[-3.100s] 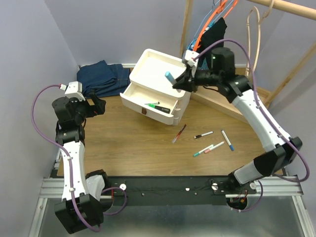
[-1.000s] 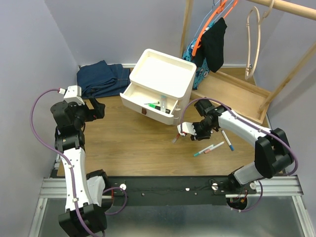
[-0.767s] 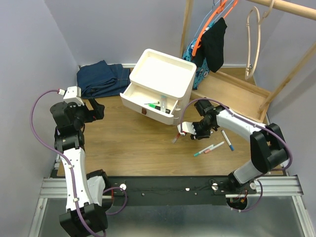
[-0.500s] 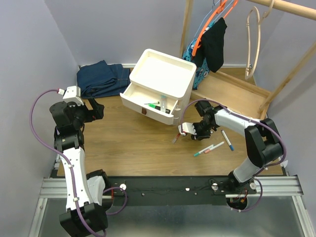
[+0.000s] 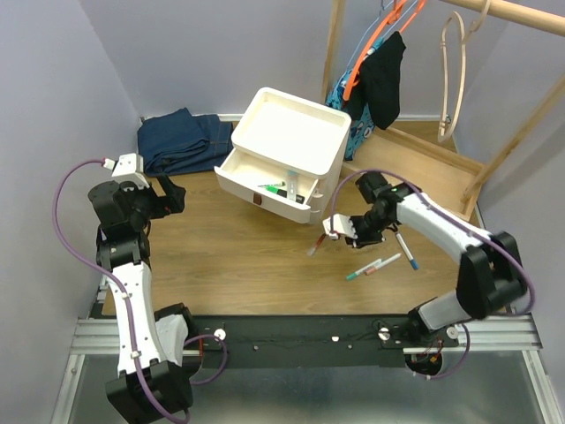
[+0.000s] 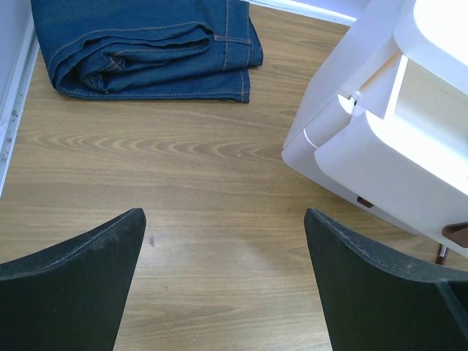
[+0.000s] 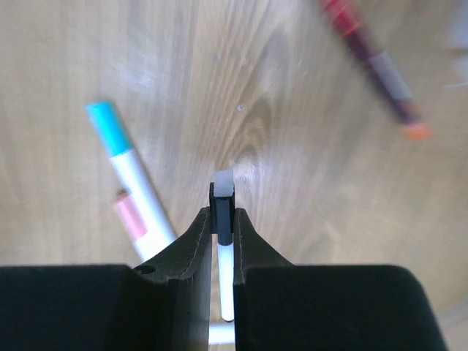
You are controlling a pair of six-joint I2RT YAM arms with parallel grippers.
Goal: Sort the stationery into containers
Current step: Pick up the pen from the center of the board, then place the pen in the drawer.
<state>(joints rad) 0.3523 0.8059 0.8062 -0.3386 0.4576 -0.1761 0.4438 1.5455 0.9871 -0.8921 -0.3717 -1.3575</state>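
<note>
Now right tool (image 7: 221,219) pinches slim white marker (image 7: 224,197) just above surface (image 5: 238,256), near red pen (image 5: 320,238). Left tool (image 6: 223,281) spread wide, hovering beside drawers (image 5: 282,159), top drawer open.

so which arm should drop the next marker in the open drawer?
Right. Its gripper is already shut on a slim white marker, beside the loose pens. The open white plastic drawer sits just up-left of it. The left gripper hangs open and empty by the folded jeans.
</note>
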